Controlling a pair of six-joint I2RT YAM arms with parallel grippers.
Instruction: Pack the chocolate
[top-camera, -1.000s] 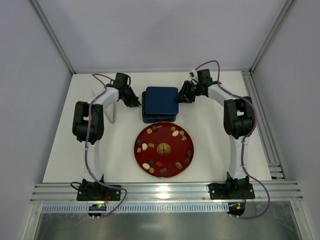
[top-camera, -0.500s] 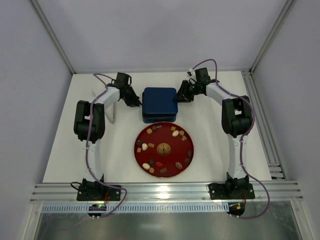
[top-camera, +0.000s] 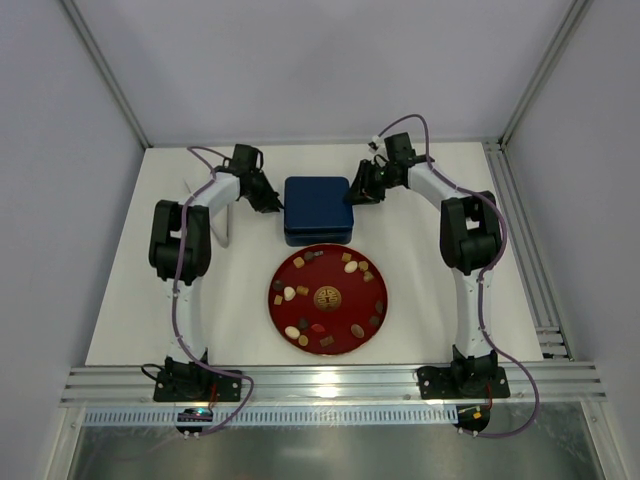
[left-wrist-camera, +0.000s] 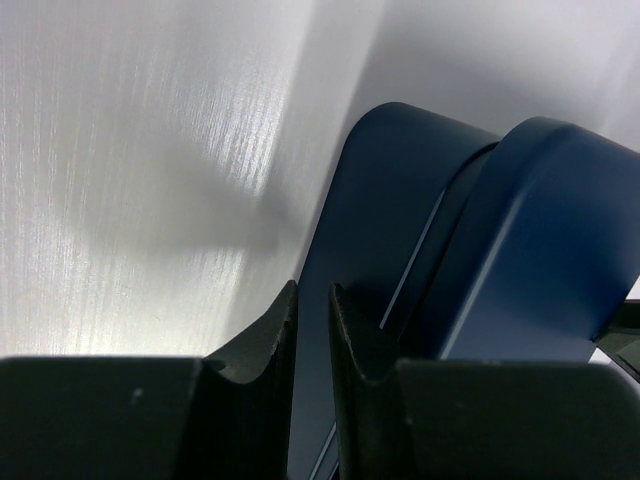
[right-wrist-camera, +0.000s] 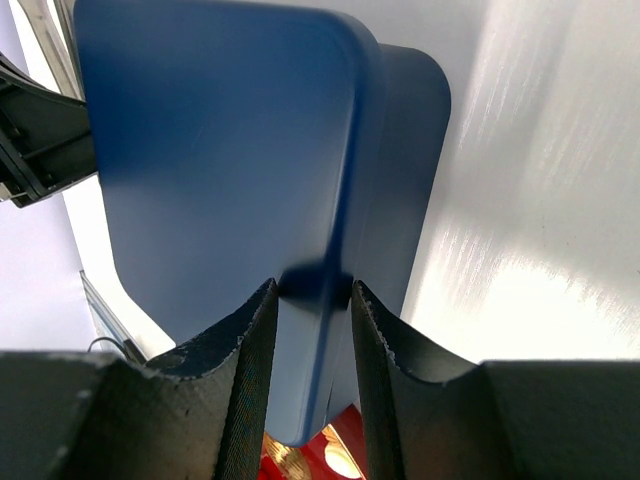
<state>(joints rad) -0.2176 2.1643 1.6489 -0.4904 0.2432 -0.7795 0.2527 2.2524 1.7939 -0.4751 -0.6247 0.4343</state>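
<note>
Chocolate (top-camera: 289, 292) is sitting as scattered dark, tan and cream pieces all over the round red plate (top-camera: 325, 275), just below centre of the top view; none are lying on the table (top-camera: 130, 300) or on the box. The dark blue box (top-camera: 318, 238) is resting directly above the plate, nearly touching its upper rim, and is wearing its lid (top-camera: 318, 198). The right gripper (top-camera: 355, 195) is reaching in from the upper right and meeting the lid's right edge. In the right wrist view that gripper (right-wrist-camera: 312, 290) is clenching on the lid (right-wrist-camera: 220, 150): both fingers are pressing against the rim, one on each side. The lid is sitting offset from the box base (right-wrist-camera: 410, 150) showing past it toward the upper right of that frame, and a sliver of red plate with a pale piece is peeking in at the bottom edge. The left gripper (top-camera: 270, 205) is hanging at the box's left side, upper left of centre. In the left wrist view its fingers (left-wrist-camera: 290, 330) are standing nearly together with a narrow slit between them, and dark blue is showing through; whether they are pinching the box wall or simply sitting in front of it, I cannot tell from this angle.
</note>
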